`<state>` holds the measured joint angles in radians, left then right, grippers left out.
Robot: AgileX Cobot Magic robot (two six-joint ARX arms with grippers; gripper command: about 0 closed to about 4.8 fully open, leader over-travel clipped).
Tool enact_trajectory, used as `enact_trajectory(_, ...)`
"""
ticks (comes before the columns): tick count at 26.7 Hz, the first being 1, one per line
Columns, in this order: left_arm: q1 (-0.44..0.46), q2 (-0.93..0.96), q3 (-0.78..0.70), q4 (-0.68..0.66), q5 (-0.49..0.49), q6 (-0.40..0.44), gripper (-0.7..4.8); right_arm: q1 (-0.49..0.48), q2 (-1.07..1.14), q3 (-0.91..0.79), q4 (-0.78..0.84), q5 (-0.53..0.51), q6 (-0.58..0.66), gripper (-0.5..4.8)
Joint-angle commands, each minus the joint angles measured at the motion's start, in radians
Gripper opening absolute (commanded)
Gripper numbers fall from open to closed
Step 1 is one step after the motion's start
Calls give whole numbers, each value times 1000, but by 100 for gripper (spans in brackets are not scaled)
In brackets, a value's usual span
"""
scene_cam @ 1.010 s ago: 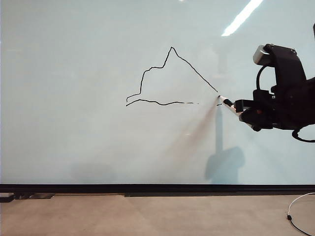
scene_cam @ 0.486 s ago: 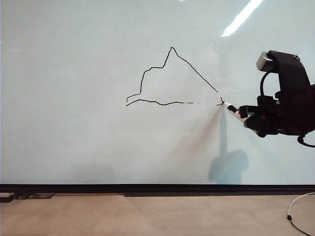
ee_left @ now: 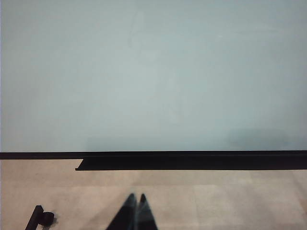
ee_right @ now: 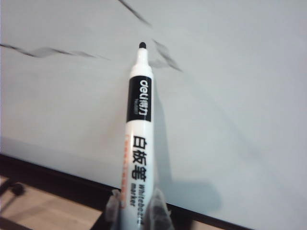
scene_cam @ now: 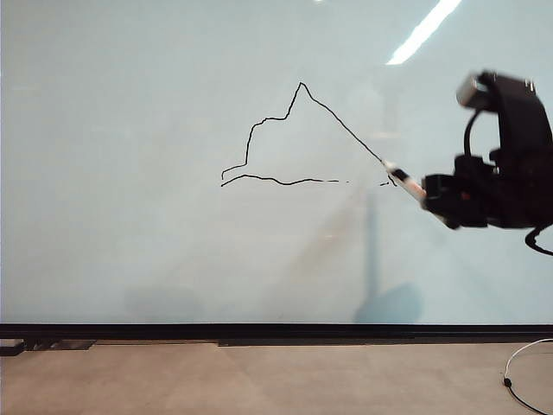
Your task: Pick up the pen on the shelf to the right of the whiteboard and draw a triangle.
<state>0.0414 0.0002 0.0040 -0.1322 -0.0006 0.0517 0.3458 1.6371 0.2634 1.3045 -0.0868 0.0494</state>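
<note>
The right gripper (ee_right: 135,211) is clamped on the pen (scene_cam: 404,179), at the right side of the whiteboard (scene_cam: 155,259), tip at the lower right corner of the triangle (scene_cam: 294,138), where the right slope ends above a gap in the base line. Down low, the left gripper (ee_left: 135,211) sits pinched together over the floor in front of the board's black bottom edge

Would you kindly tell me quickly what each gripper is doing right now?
Left gripper: shut, empty, low over the floor below the whiteboard.
Right gripper: shut on the pen, tip at the triangle's right corner.
</note>
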Motion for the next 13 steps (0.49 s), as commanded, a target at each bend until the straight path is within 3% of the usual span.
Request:
enact_trajectory(1,0,0,3,6,4,0,-5,53,-65,-63,101,71,-96,-5)
enact_trajectory(7,0,0,3,6,4,0,-5,56,-232,-146,61,70,-103,-5)
enact_trajectory(13,0,0,3,6,4,0,-5,7,-459,-210,-112,70,-111,-5)
